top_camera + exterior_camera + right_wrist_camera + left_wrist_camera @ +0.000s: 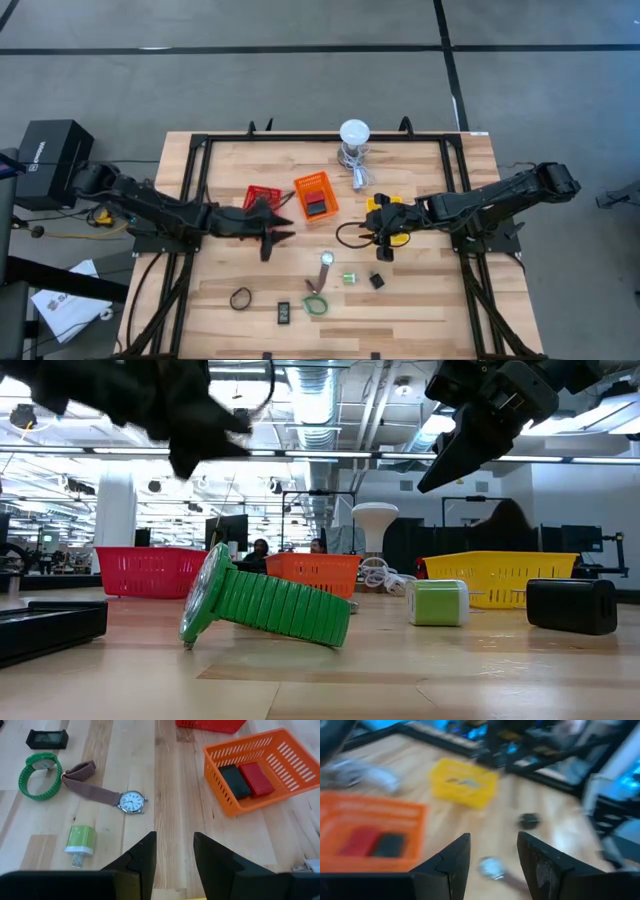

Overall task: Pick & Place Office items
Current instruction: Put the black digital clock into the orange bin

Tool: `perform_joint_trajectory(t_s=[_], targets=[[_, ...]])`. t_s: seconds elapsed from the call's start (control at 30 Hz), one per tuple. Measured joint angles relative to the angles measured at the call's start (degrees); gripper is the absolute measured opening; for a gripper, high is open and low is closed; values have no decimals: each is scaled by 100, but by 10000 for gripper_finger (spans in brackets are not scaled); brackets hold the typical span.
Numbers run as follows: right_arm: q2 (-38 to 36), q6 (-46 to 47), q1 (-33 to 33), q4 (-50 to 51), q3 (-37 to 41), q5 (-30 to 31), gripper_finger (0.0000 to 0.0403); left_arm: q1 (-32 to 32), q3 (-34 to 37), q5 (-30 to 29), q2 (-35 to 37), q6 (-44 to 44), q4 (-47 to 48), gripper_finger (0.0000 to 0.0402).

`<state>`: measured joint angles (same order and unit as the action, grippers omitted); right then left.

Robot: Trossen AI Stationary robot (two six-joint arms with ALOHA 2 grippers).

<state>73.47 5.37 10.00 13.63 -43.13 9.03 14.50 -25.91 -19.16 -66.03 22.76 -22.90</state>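
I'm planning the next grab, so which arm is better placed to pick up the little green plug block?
Probably the right. The right gripper, open, hangs by the yellow basket, just behind the green plug block. The left gripper, also open, is farther off by the red basket.

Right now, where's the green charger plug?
In the high view the green charger plug lies on the table's front half, right of centre, between the brown-strap watch and a black block, below the right pincer.

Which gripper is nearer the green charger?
Right. The right gripper hangs open by the yellow basket, a little beyond the green charger. The left gripper, also open, hovers by the red basket, farther off.
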Motion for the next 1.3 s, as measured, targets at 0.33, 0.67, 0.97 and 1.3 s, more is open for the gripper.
perform_joint_trajectory(t_s=[0.33, 0.67, 0.97, 1.3], targets=[[1, 1, 0, -53, 0, -2, 120, 753, -2447, 7, -1412, -265, 1798, 159], [1, 2, 0, 148, 1, -2, 120, 1172, -4667, 588, -2942, 2008, 4533, 159], [1, 0, 15, 264, 0, -2, 120, 1699, -4668, 1639, -3598, 4264, 4614, 188], [0, -786, -91, 205, 0, -12, 120, 2088, -4667, 2575, -4066, 6015, 4966, 248]])
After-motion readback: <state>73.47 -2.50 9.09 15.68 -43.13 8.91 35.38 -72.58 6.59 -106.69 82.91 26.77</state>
